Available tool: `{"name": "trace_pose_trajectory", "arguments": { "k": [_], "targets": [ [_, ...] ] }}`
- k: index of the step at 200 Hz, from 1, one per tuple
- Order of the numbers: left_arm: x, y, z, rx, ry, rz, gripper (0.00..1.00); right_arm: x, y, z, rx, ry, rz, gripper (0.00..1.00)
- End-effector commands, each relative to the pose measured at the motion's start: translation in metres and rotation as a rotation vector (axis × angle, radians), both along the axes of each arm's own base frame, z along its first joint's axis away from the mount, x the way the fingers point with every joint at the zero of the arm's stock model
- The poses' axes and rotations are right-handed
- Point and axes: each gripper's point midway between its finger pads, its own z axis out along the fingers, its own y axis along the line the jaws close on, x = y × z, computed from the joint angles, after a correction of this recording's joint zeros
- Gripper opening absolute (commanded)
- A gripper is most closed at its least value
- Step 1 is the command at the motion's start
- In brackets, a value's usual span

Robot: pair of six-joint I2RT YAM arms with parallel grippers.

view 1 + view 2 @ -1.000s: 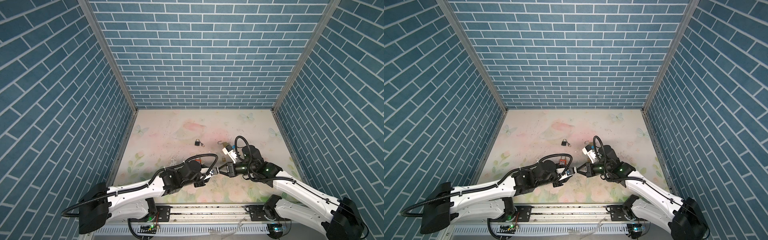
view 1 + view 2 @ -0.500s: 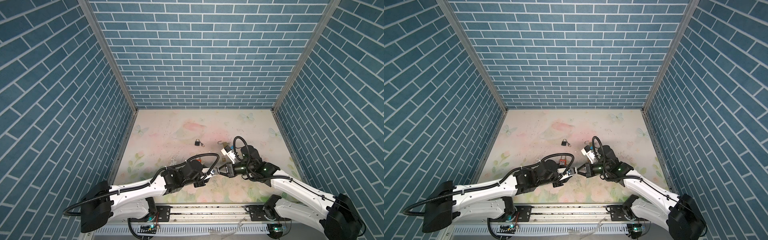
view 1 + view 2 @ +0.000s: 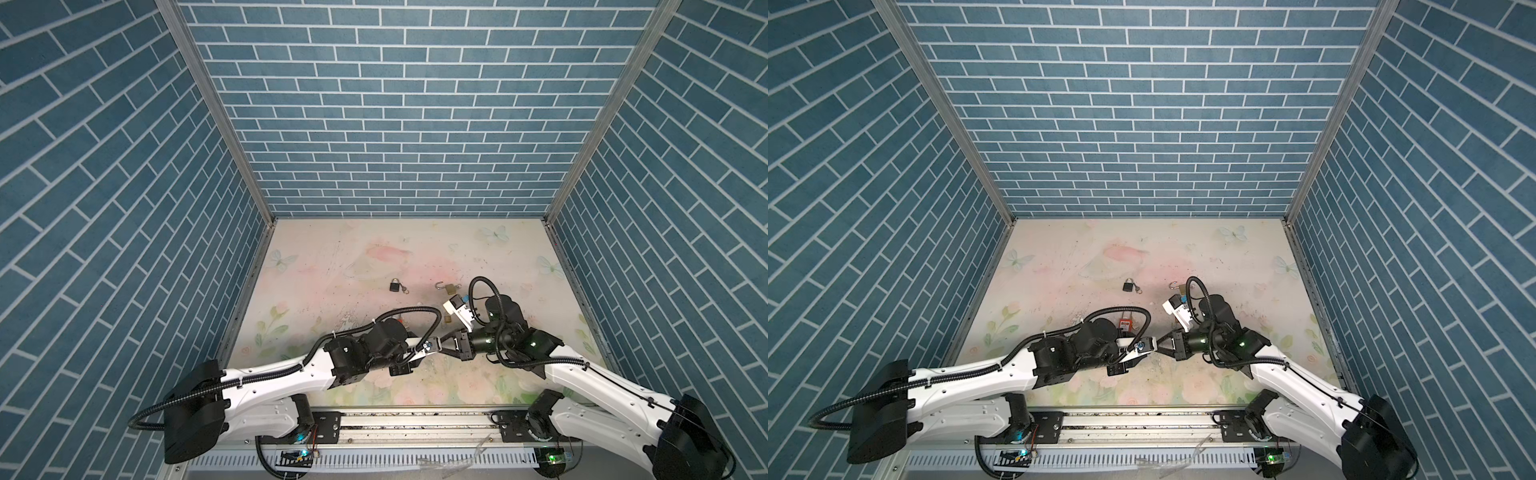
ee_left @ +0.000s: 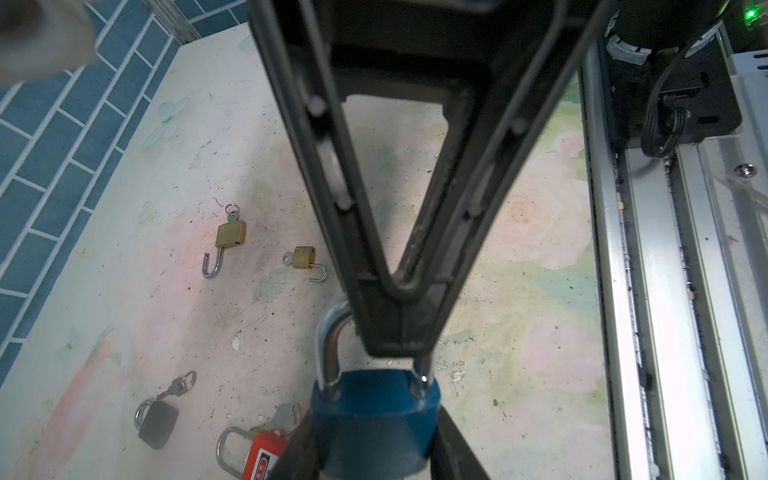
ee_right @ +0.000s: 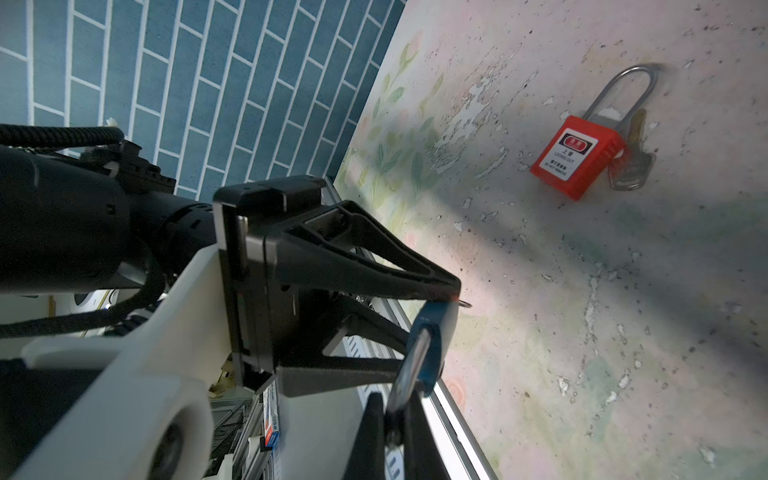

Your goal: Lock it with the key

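left wrist view has the blue padlock (image 4: 376, 419) up off the counter (image 4: 519, 291), its body clenched in the left claw (image 5: 432, 328), while the right claw (image 4: 395, 332) is pinched tight on the top of the shackle (image 4: 328, 349). both shackle legs meet the body, so the press-in looks done or nearly so; whether it has latched i cannot tell. a small metal tip (image 5: 466, 304) past the body is probably the key, and turning it seems to be what remains.
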Motion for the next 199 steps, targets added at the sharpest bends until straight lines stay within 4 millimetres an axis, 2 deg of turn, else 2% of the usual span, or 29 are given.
{"name": "trace_pose_trajectory", "arguments": {
  "k": [1, 46, 75, 155, 199],
  "targets": [
    [0.011, -0.045, 0.142, -0.426, -0.198, -0.049, 0.0, -0.025, 0.004, -0.005, 0.033, 0.045, 0.129, 0.0],
    [0.011, -0.048, 0.196, -0.566, -0.245, -0.049, 0.0, -0.022, 0.005, -0.021, 0.002, 0.08, 0.108, 0.0],
    [0.009, -0.049, 0.221, -0.643, -0.273, -0.059, 0.0, -0.022, 0.005, -0.03, -0.019, 0.105, 0.103, 0.0],
    [0.007, -0.046, 0.265, -0.782, -0.319, -0.061, 0.0, -0.024, 0.006, -0.053, -0.046, 0.154, 0.088, 0.0],
    [0.005, -0.052, 0.277, -0.838, -0.323, -0.086, 0.0, -0.025, 0.009, -0.062, -0.053, 0.173, 0.093, 0.0]
  ]
}}
